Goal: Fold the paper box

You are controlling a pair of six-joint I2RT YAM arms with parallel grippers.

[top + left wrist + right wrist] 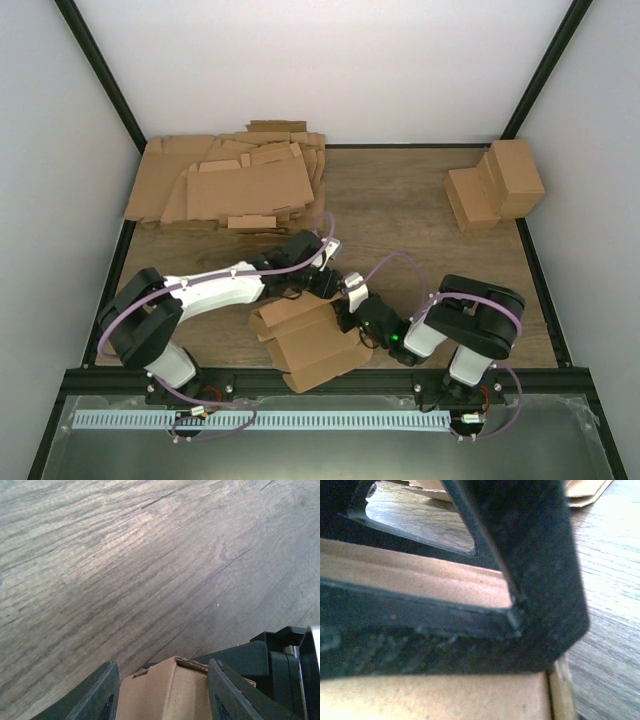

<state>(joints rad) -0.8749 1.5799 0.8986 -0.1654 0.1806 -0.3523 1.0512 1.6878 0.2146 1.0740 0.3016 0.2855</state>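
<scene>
1 brown paper box (pixel 312 348), part-folded, w/ flaps out

White arm links (pixel 215 288), black joint housings (pixel 150 325), looping lilac cables (pixel 398 254), matte black gripper fingers (pixel 100 697)

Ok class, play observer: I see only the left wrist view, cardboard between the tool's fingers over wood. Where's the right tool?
Observer: In the top view, the right tool is at the box's right side.
Operator: Where does the box sit?
Observer: By the table's near edge, with one flap past it.
Operator: Anything else on the table?
Observer: Flat sheets heaped far left, folded boxes far right.
</scene>
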